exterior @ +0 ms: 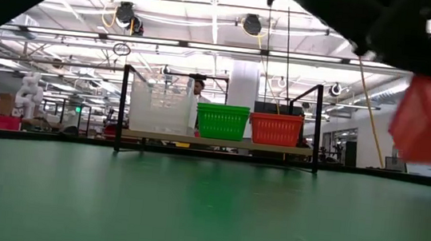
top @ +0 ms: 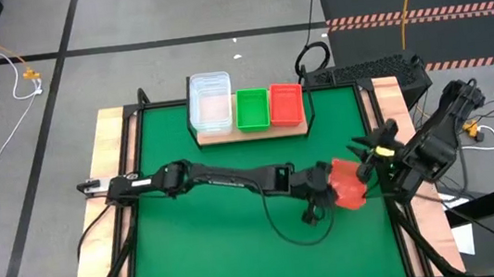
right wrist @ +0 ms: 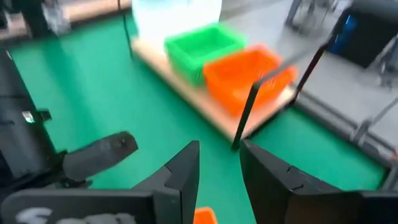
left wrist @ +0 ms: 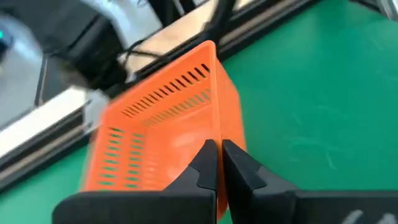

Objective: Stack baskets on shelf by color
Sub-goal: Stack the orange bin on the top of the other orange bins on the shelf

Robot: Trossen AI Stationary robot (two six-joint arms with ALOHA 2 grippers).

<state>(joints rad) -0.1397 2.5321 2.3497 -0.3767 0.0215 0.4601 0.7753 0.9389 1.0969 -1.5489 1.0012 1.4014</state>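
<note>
At the far edge of the green mat point(top: 194, 247) stands the shelf point(top: 251, 133), and across it from left to right sit the clear baskets point(top: 209, 103), a green basket point(top: 251, 108) and a red-orange basket on the shelf point(top: 287, 102). The clear ones look stacked, taller than their neighbours from table height, though how many there are I cannot say from here. The green and red-orange ones touch side by side.

The left arm reaches from the left edge of the table across the mat toward the right side. Its left gripper point(top: 325, 188) is pinched on the rim of a loose red-orange basket point(top: 347, 185), fingers nearly together with the thin wall between them. That basket is tilted, with its slotted wall turned up, and from table height it appears clear of the mat, near the table's right edge and well apart from the shelf.

Just right of it, over the right edge of the mat, hangs the right gripper point(top: 372, 150), its fingers standing apart with nothing between them. It points back over the mat toward the shelf. Beyond the shelf a person is partly visible behind the clear baskets.
</note>
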